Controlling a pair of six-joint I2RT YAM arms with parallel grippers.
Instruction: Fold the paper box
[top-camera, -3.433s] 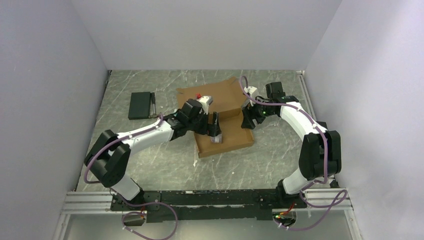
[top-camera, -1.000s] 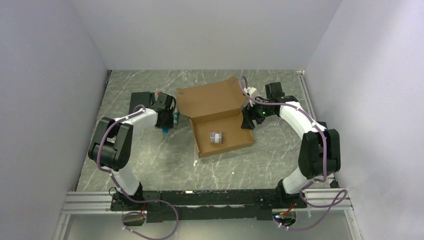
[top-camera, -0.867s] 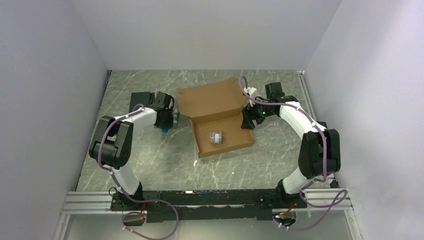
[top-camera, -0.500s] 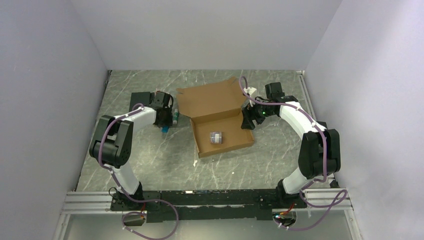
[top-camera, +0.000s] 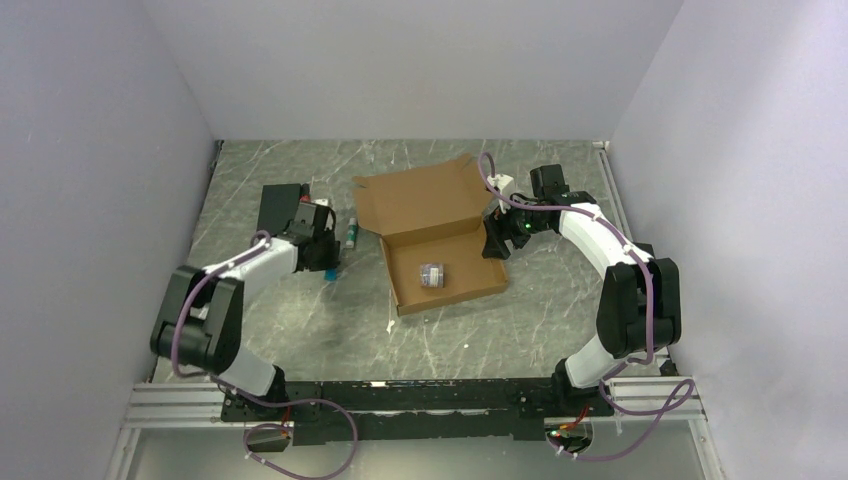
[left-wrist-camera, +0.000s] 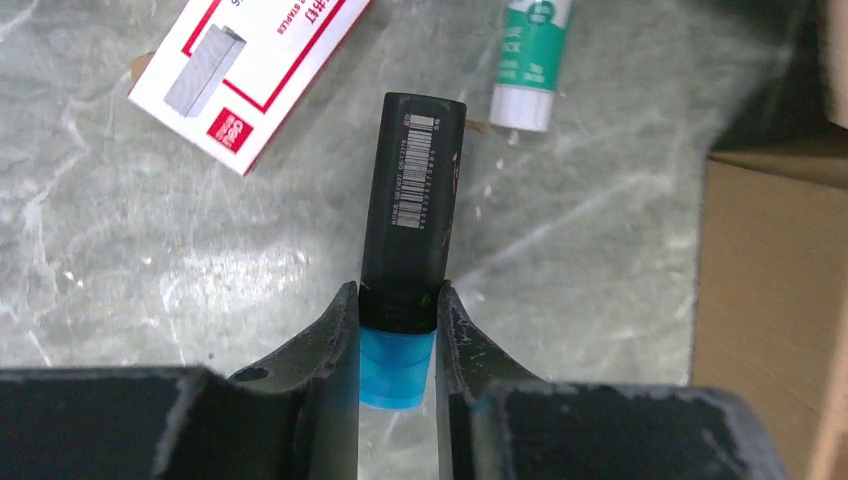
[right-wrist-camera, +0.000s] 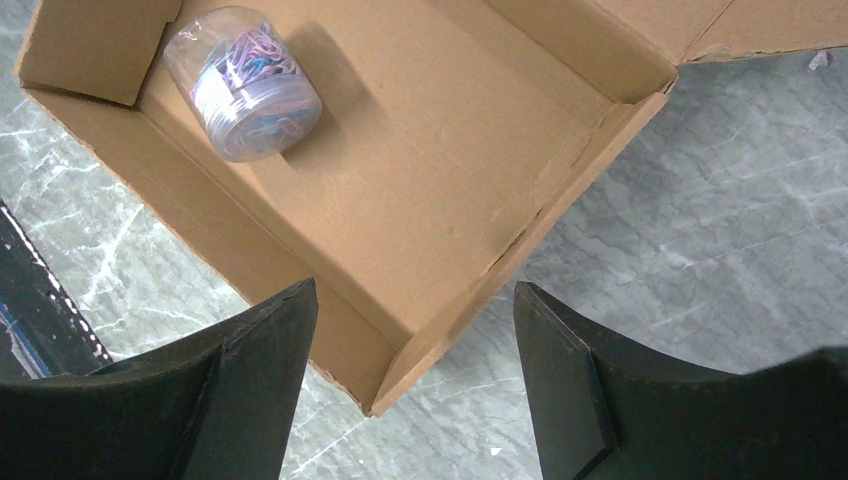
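The overhead camera shows the whole layout. The paper box (top-camera: 470, 268) sits mid-desk (top-camera: 300, 320) as an open tray, its lid laid back flat toward the far wall. A black flat case (top-camera: 279, 208) lies well off to its left, with a green-and-white glue stick (top-camera: 351, 232) between the two. From there the left gripper (top-camera: 328, 260) is only a dark lump near the glue stick, and what it holds cannot be made out. The left wrist camera settles that: the left gripper's (left-wrist-camera: 398, 296) fingers are pinching a black tube (left-wrist-camera: 412, 200) with a barcode label, at its blue end. That view also shows a red-and-white staples box (left-wrist-camera: 250, 60), cut off by the top edge. The right wrist camera shows the right gripper (right-wrist-camera: 412, 295) with its fingers spread wide either side of a corner of the paper box (right-wrist-camera: 430, 170); whether they touch the cardboard cannot be told. Inside the box a clear jar of coloured paper clips (right-wrist-camera: 243, 82) lies on its side, only a small blur from above (top-camera: 432, 274).
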